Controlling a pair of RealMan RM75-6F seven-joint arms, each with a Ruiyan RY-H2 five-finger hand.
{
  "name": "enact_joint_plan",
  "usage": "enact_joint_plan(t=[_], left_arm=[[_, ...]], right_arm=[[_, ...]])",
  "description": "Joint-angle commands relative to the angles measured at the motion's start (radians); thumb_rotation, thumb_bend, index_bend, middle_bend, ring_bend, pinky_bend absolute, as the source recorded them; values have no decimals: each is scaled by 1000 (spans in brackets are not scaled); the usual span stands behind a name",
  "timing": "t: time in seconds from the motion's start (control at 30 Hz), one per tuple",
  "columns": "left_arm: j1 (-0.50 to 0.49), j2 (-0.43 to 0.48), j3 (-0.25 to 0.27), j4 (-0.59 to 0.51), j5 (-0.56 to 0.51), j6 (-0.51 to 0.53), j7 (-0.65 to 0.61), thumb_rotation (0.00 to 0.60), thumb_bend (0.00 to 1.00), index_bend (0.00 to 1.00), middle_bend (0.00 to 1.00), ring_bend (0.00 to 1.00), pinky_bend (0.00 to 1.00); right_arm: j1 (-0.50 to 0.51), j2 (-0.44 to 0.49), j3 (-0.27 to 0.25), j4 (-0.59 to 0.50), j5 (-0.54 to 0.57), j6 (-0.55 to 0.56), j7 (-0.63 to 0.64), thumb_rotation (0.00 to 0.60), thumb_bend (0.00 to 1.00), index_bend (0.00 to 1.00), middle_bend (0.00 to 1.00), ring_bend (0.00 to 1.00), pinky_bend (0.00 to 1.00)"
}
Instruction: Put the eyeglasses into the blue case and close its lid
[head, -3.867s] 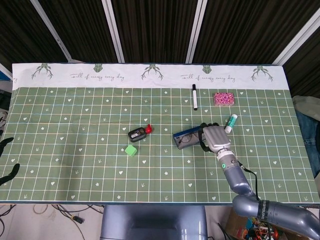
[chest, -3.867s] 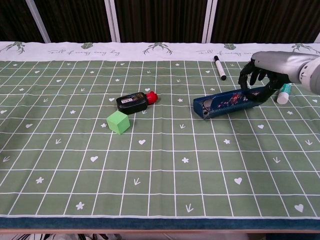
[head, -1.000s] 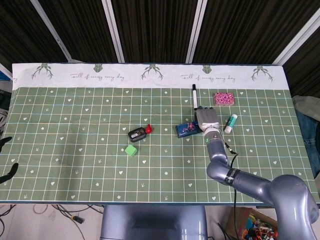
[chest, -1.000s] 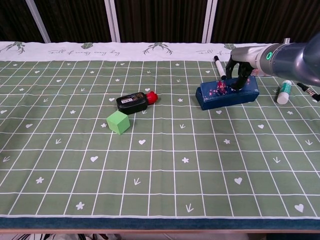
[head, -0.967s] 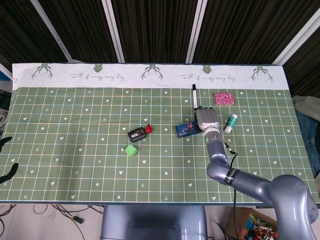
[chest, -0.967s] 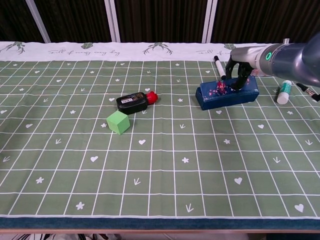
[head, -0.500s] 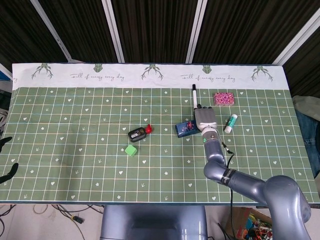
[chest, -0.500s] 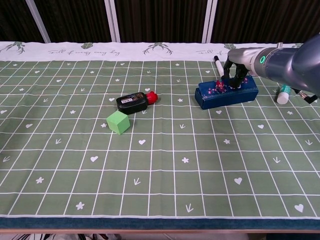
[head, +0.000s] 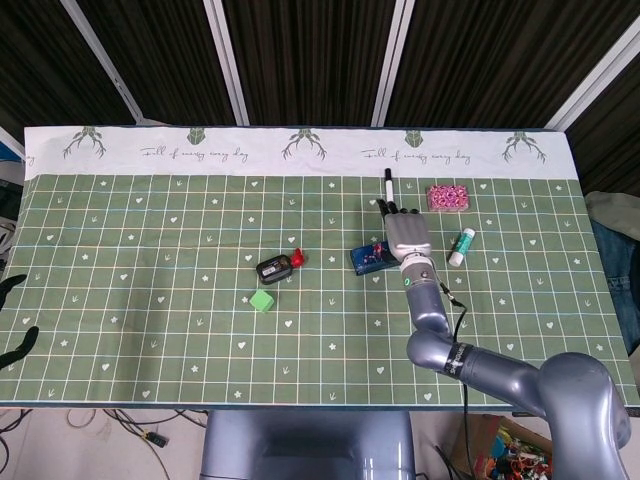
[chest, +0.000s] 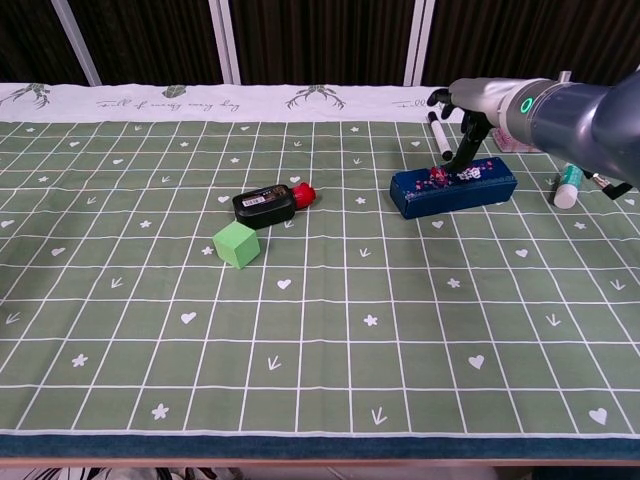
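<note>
The right hand (chest: 468, 118) hangs just above the far edge of the blue case (chest: 453, 187), its fingers (chest: 462, 152) loose and apart, only the thumb pointing down toward the lid, holding nothing. Whether a fingertip touches the lid is hard to tell from the chest view; a thin gap seems to show. From the head view the right hand (head: 407, 237) covers the case's right part, leaving only its left end (head: 368, 257) visible. The left hand's fingertips show at the left edge of the head view.

The case lies flat with its lid down, and the eyeglasses are not visible anywhere, so they are probably inside. The step in hand looks like confirming the closure. To do that well, the hand should press straight down over the middle of the lid rather than at one end, so the case does not tip or skid on the green checked tablecloth (chest: 300, 330), then lift off vertically without dragging it.

Just beyond the case lies a black marker (chest: 439, 134); to the case's right, a small white tube with a green cap (chest: 567, 185). Well to its left sit a black bottle with a red cap (chest: 271, 202) and a green cube (chest: 236, 244). A pink patterned block (head: 447, 197) lies beyond the case, to the right.
</note>
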Motion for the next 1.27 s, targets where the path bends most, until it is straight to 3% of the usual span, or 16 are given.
enact_joint_plan(t=[0.03, 0.17, 0.3, 0.43, 0.6, 0.8, 1.0, 1.27], left_arm=[[0, 0, 0, 1, 0, 0, -1, 600, 317, 172, 0, 0, 0], [0, -1, -2, 3, -2, 1, -2, 600, 318, 172, 0, 0, 0], [0, -1, -3, 4, -2, 2, -3, 600, 318, 172, 0, 0, 0], [0, -2, -4, 3, 8, 11, -4, 600, 318, 172, 0, 0, 0], [1, -4, -5, -4, 26, 29, 0, 600, 317, 172, 0, 0, 0], [3, -8, 0, -14, 52, 45, 17, 600, 318, 171, 0, 0, 0], [3, -6, 9, -20, 61, 41, 32, 600, 318, 169, 0, 0, 0], [2, 1, 12, -22, 64, 36, 30, 600, 317, 168, 0, 0, 0]], right_arm=[[-25, 30, 18, -53, -36, 26, 44, 600, 352, 7, 131, 234, 204], [-76, 80, 33, -153, -107, 80, 123, 600, 352, 9, 136, 235, 205], [-162, 173, 3, -304, -205, 155, 182, 600, 353, 12, 140, 235, 205], [-275, 281, -70, -447, -342, 270, 228, 600, 324, 13, 137, 233, 204], [-438, 385, -177, -554, -530, 429, 337, 600, 194, 13, 117, 215, 204], [-617, 444, -312, -550, -761, 608, 467, 600, 152, 13, 87, 168, 194], [-740, 438, -372, -470, -899, 768, 521, 600, 149, 13, 80, 162, 193], [-822, 465, -408, -468, -982, 828, 506, 600, 150, 14, 77, 157, 193]])
